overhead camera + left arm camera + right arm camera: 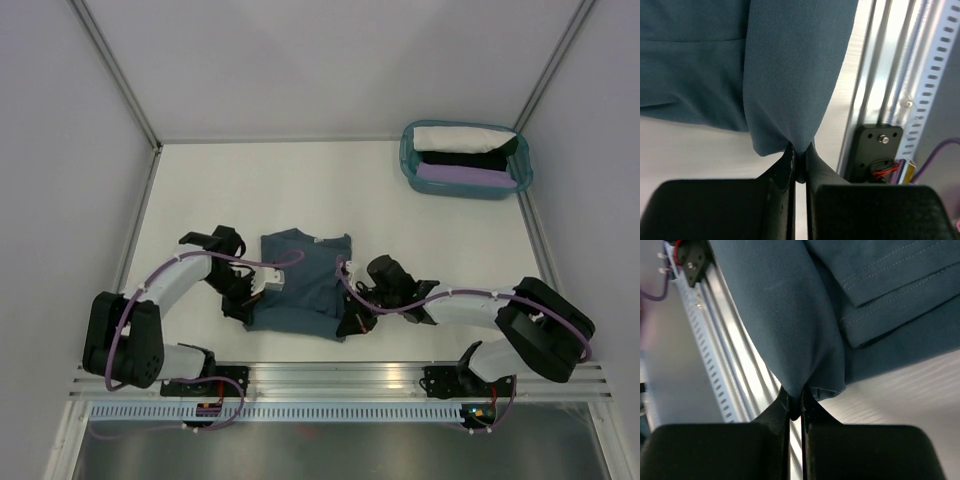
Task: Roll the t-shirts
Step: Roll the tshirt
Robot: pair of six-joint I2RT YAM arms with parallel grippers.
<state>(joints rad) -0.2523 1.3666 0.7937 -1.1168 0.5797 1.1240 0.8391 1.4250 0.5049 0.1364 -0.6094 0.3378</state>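
Observation:
A slate-blue t-shirt (300, 282) lies folded narrow on the white table, between my two arms. My left gripper (247, 308) is shut on its near left corner; the left wrist view shows the blue t-shirt (790, 75) pinched between the fingertips of that left gripper (800, 152). On the near right corner my right gripper (352, 322) is shut, and in the right wrist view the t-shirt cloth (785, 325) bunches into the closed right gripper (796, 399). Both held corners hang lifted off the table. White, black and lilac fabric bundles lie in the basket (467, 160).
The teal plastic basket stands at the far right corner of the table. An aluminium rail (340, 378) with the arm bases runs along the near edge, close behind both grippers. Grey walls enclose the table on the left, back and right.

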